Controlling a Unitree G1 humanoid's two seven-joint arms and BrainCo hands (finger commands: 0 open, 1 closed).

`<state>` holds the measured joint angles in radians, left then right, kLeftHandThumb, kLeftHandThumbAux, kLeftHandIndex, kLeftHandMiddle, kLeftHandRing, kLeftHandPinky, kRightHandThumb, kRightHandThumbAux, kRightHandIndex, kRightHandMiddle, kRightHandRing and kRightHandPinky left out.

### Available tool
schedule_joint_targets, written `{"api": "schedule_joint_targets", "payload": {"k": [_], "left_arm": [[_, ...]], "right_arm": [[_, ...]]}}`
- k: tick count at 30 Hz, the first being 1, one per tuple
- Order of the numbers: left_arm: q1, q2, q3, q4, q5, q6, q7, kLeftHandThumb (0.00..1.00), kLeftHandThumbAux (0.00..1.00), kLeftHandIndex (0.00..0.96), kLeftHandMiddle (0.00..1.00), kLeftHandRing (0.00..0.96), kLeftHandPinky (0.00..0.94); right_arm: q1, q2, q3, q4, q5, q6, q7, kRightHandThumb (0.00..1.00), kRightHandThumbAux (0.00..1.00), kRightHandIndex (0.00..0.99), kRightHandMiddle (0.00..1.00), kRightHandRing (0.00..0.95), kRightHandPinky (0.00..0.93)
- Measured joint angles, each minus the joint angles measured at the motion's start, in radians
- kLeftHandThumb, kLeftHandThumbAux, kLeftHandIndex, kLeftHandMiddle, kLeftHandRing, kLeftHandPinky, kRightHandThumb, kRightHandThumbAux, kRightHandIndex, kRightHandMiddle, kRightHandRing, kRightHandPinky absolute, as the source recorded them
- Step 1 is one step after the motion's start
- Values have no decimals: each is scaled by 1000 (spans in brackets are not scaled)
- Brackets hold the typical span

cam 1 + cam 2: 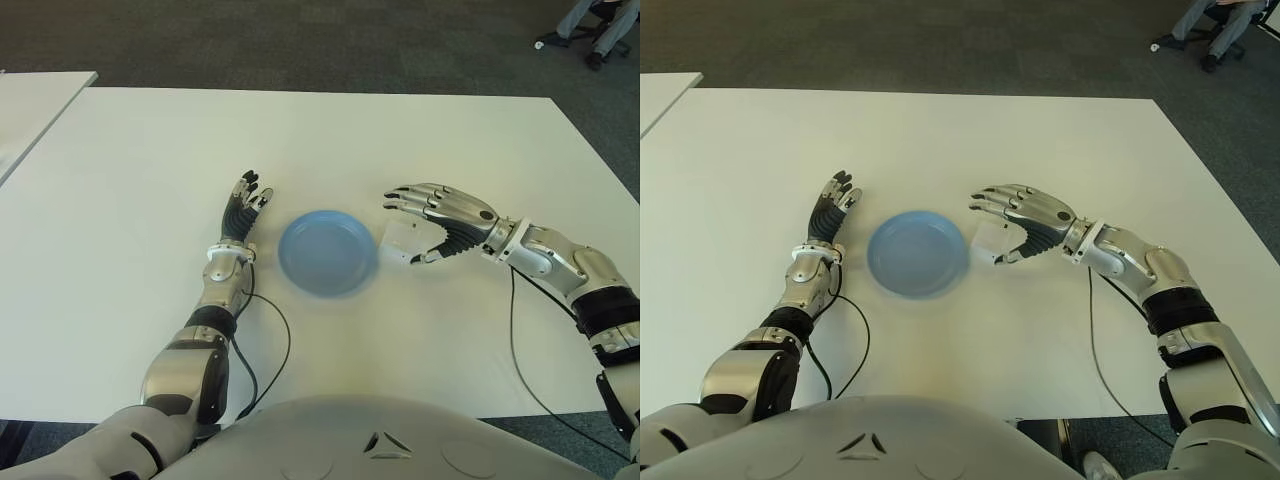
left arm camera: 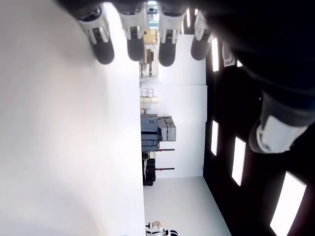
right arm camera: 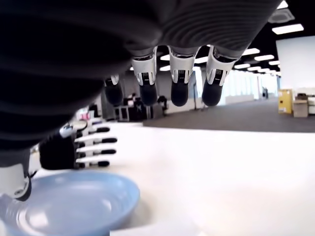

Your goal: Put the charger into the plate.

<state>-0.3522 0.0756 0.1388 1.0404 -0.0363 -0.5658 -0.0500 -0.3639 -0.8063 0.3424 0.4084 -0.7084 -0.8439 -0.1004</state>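
A small white charger (image 1: 399, 243) lies on the white table (image 1: 330, 140), just right of the round blue plate (image 1: 328, 251). My right hand (image 1: 405, 228) hovers over the charger, open, with its fingers arched above it and the thumb by its near corner. In the right wrist view the fingertips (image 3: 179, 93) hang clear above the table, with the plate (image 3: 74, 206) below and a strip of the charger (image 3: 152, 230) at the edge. My left hand (image 1: 243, 205) shows left of the plate, fingers straight and holding nothing.
A second white table (image 1: 40, 100) stands at the far left. Black cables (image 1: 270, 340) run along both forearms near the front edge. A person's legs by a chair (image 1: 600, 25) show on the carpet at the far right.
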Motion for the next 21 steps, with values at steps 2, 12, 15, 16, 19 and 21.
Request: {"api": "schedule_joint_targets", "payload": {"k": [2, 12, 15, 16, 19, 21], "left_arm": [[0, 1, 0, 0, 0, 0, 0, 0, 540, 5, 98, 68, 17], [-4, 2, 0, 4, 0, 0, 0, 0, 534, 9, 101, 68, 2], [-4, 3, 0, 5, 1, 0, 0, 0, 529, 10, 99, 65, 5], [-4, 3, 0, 5, 1, 0, 0, 0, 529, 10, 99, 65, 5], [-4, 3, 0, 5, 2, 0, 0, 0, 529, 12, 100, 66, 10], [-4, 3, 0, 6, 6, 0, 1, 0, 531, 13, 100, 67, 13]], "right_arm": [[7, 33, -15, -25, 10, 43, 2, 297, 393, 0, 6, 10, 0], [49, 119, -67, -154, 36, 173, 39, 347, 272, 0, 0, 0, 0], [57, 122, -79, -175, 30, 196, 43, 338, 268, 0, 0, 0, 0], [60, 122, -83, -179, 29, 202, 43, 337, 267, 0, 0, 0, 0], [66, 121, -90, -182, 26, 207, 43, 334, 271, 0, 0, 0, 0], [70, 120, -91, -180, 23, 207, 42, 335, 272, 0, 0, 0, 0]]}}
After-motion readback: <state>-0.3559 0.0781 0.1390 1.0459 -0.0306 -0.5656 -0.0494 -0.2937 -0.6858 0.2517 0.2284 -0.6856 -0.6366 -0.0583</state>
